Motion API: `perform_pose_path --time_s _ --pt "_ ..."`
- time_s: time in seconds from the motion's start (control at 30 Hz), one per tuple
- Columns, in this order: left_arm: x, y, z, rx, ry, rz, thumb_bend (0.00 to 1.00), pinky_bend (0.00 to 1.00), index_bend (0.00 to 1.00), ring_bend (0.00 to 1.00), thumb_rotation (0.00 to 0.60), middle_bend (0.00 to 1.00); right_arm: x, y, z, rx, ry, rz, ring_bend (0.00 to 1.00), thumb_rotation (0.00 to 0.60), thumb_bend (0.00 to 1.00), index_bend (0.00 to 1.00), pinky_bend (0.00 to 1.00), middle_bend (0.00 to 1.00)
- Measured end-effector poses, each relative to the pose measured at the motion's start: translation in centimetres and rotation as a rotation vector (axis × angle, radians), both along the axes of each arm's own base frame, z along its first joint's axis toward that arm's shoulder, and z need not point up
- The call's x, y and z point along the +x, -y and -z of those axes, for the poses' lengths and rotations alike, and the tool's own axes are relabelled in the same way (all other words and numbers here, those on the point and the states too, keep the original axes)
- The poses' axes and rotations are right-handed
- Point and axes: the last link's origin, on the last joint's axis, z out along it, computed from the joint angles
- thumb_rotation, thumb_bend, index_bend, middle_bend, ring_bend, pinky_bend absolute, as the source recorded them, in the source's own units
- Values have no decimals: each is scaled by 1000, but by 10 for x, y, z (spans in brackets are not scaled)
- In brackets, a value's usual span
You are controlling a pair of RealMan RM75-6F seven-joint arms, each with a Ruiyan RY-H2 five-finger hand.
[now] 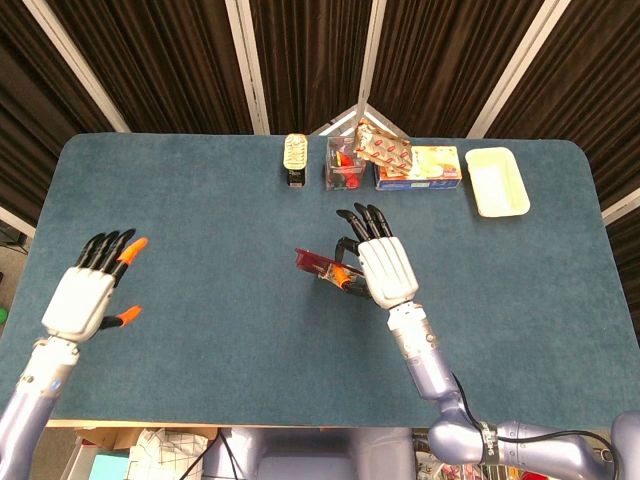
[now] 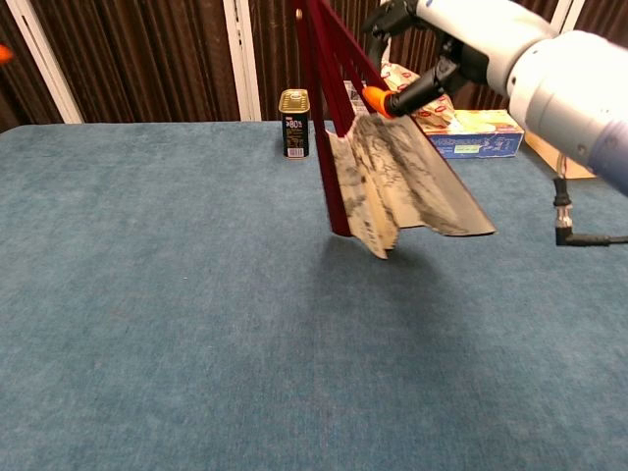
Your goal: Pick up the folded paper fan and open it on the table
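Note:
The paper fan (image 2: 392, 186) has dark red ribs and printed cream paper. It is lifted off the blue table (image 1: 200, 220) and hangs partly spread, ribs upright, paper drooping to the right. My right hand (image 2: 442, 39) grips it near its top between thumb and fingers. From the head view the fan (image 1: 318, 265) shows edge-on just left of the right hand (image 1: 377, 268), over the table's middle. My left hand (image 1: 88, 297) hovers over the left side with fingers spread and holds nothing. It is far from the fan.
Along the far edge stand a yellow can (image 1: 294, 160), a clear box with red items (image 1: 345, 166), a snack packet (image 1: 383, 147) lying on a tissue box (image 1: 428, 168), and a cream tray (image 1: 497, 181). A black cable (image 2: 574, 235) hangs at the right.

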Motion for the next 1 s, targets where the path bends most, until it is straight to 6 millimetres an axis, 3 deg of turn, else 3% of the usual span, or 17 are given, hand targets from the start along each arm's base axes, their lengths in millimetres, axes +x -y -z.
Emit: perform_pose_path --time_s 0.27,0.7,1.0 --pt "39 -36 28 -37 22 11 278 1 231 0 600 25 11 3 -10 -8 -6 -3 0 600 496 706 0 183" --pt "93 -59 82 -119 93 17 363 47 302 0 600 64 25 2 -24 -3 17 -22 0 600 497 714 0 184" --pt "135 -68 104 -151 114 66 374 47 341 0 600 78 36 -2 -31 8 27 -38 0 600 496 723 0 186"
